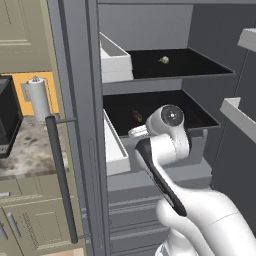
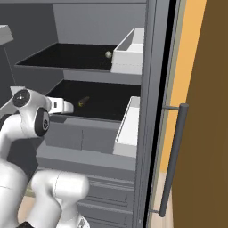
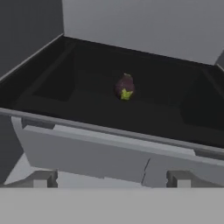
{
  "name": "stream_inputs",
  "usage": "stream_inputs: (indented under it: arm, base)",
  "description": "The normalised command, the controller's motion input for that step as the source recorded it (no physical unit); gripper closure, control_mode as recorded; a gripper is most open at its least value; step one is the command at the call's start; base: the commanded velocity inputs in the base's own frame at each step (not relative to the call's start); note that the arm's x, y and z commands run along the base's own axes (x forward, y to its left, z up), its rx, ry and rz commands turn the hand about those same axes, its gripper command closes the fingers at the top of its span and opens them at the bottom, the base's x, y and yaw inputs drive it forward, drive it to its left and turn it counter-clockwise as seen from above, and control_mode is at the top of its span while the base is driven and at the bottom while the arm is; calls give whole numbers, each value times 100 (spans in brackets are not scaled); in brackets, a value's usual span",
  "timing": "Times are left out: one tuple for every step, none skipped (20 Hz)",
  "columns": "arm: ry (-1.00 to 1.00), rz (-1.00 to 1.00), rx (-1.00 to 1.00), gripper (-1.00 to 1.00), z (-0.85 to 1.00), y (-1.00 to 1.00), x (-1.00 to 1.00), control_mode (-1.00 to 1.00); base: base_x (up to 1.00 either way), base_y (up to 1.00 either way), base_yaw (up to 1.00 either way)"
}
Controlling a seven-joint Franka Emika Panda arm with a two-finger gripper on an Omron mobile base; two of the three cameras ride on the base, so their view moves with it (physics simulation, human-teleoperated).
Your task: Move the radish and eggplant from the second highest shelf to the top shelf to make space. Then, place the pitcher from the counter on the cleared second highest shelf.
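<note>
Your tool (image 3: 111, 179) sits in front of the second highest shelf (image 3: 105, 131), its two finger tips (image 3: 41, 179) spread wide with nothing between them. You can read no brand, label or writing anywhere in these pictures.

In the left base view the arm climbs from the lower right, bends at a white elbow joint and reaches forward toward the open cabinet; in the right base view the wrist points level at the shelf's grey front edge, short of it.

You see the eggplant (image 3: 125, 87) lying on the black panel of the second highest shelf, near the middle and well back from the front edge, its yellowish-green tip facing the tool. It also shows in the left base view (image 1: 136, 116) and the right base view (image 2: 83, 101).

The radish (image 1: 164, 60) rests on the top shelf (image 1: 200, 75), toward the back. To the far left, the counter (image 1: 30, 150) carries a paper towel roll (image 1: 38, 97).
</note>
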Motion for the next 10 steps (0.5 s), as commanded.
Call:
stream_inputs:
  arm:
    - [22,5,7,-100,0,19,0,-100]
    - [21,6,10,-100,0,4,0,-100]
    - [19,5,13,-100,0,0,4,-100]
    - [15,6,14,-100,0,0,7,-100]
    - [13,7,16,-100,0,0,9,-100]
    - [11,7,17,-100,-4,-2,13,-100]
    - [10,8,17,-100,-8,-8,14,-100]
    - [7,8,17,-100,-16,-12,15,-100]
    - [5,9,16,-100,-20,-12,15,-100]
    - [1,8,15,-100,-25,-12,19,-100]
  base:
    - [0,0,0]
    - [0,0,0]
    - [0,0,0]
    - [0,0,0]
    - [0,0,0]
    - [0,0,0]
    - [0,0,0]
    - [0,0,0]
    - [0,0,0]
    - [0,0,0]
